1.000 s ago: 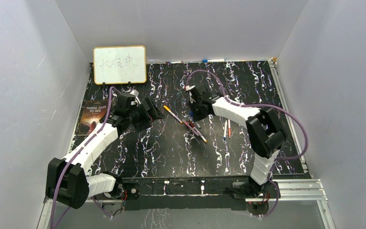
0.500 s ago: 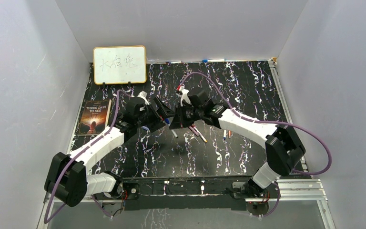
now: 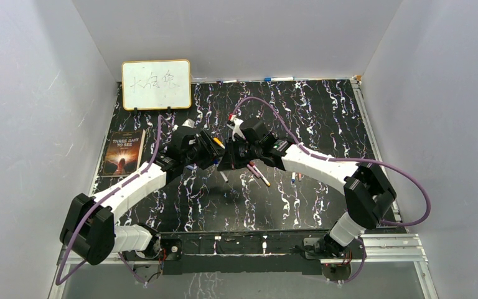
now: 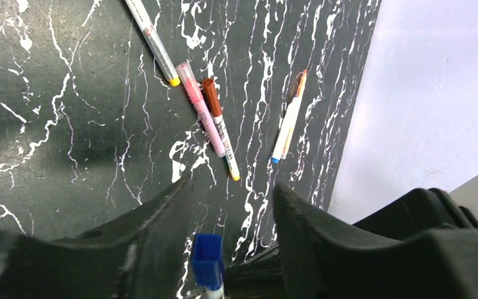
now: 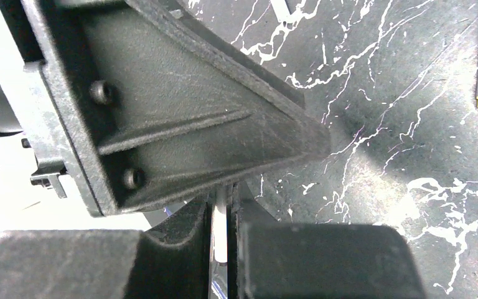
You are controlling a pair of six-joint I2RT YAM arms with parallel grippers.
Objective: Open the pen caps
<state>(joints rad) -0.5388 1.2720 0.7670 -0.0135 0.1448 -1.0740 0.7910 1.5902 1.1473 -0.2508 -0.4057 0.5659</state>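
Centrally above the black marbled table (image 4: 68,124), the thin white pen barrel (image 5: 220,233) is clamped between the closed fingers of the right gripper (image 5: 223,202), so that its capped end is offered to the left gripper (image 4: 231,187). The small blue plastic cap (image 4: 207,261) is seen between the left gripper's spread fingers, seemingly untouched by them. A steady barrel is needed for the cap to be pulled off. Loose coloured pens (image 4: 202,115) are seen lying on the table to the right.
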